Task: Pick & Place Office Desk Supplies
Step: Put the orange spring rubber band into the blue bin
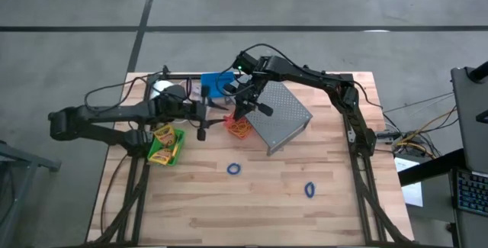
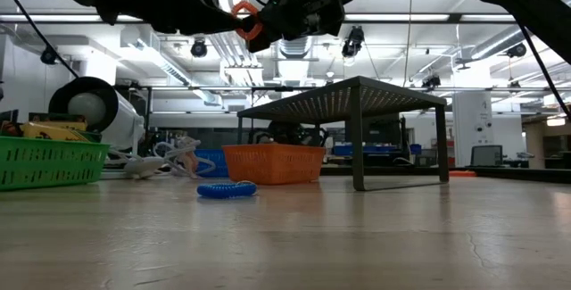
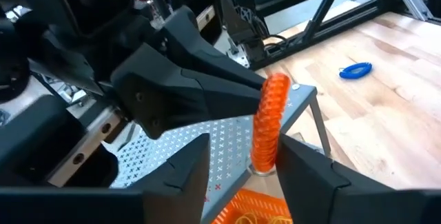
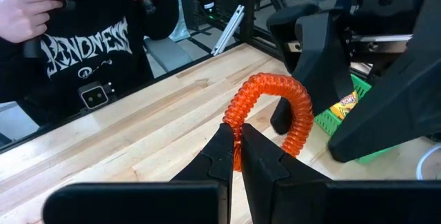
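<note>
A red-orange coiled ring band [image 4: 275,89] hangs in the air above the orange bin [image 1: 239,127], near the table's far middle. My right gripper [image 4: 236,133] is shut on it. My left gripper [image 3: 241,165] is open, level from the left, its fingers on either side of the band [image 3: 271,117]; touch does not show. Both meet high above the table, band [image 2: 247,20] between them. The green bin [image 1: 165,146] holds the crayon boxes. The blue bin [image 1: 217,85] sits at the far edge. Two blue ring bands [image 1: 233,169] [image 1: 309,190] lie on the table. My right gripper pinches the coiled band at one spot of its loop [image 4: 236,117] between the two fingertips. The rest of the loop arches up past the fingers toward my left gripper. The band is lifted clear of the table.
The grey perforated rack [image 1: 279,118] stands right beside the orange bin, under my right arm. A white roll [image 1: 162,89] with cord sits at the far left. A person in a dark shirt [image 4: 96,38] stands beyond the table's edge. Bare wood lies toward the near edge.
</note>
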Robot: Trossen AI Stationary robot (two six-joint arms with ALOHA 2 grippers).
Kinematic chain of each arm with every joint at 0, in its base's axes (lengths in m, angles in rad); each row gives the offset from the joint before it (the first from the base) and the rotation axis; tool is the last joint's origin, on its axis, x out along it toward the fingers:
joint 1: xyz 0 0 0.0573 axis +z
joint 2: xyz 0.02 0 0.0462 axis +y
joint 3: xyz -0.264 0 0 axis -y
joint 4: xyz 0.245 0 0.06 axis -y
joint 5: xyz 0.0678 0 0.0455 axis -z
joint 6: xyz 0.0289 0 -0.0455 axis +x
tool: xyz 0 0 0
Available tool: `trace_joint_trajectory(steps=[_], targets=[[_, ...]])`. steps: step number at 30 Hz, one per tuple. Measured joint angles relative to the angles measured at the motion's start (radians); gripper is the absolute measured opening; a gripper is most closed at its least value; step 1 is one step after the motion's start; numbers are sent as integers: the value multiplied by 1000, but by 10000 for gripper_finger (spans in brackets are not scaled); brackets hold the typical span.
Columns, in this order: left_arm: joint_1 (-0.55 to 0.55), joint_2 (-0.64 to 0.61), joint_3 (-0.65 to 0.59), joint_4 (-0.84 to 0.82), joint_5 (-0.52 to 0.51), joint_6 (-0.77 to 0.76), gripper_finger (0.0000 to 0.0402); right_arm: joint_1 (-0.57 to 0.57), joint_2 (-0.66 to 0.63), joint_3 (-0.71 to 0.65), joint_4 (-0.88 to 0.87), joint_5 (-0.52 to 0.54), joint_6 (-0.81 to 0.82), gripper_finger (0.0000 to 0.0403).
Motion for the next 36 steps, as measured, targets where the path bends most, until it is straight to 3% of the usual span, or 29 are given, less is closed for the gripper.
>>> trace_joint_trajectory(steps=[8, 22, 36], targets=[[0, 42, 1, 0, 3, 56, 106, 0, 0, 0, 1, 24, 1, 13], [0, 39, 1, 7, 3, 59, 48, 0, 0, 0, 0, 28, 1, 13], [0, 39, 1, 6, 3, 59, 39, 1, 0, 0, 0, 28, 13, 13]])
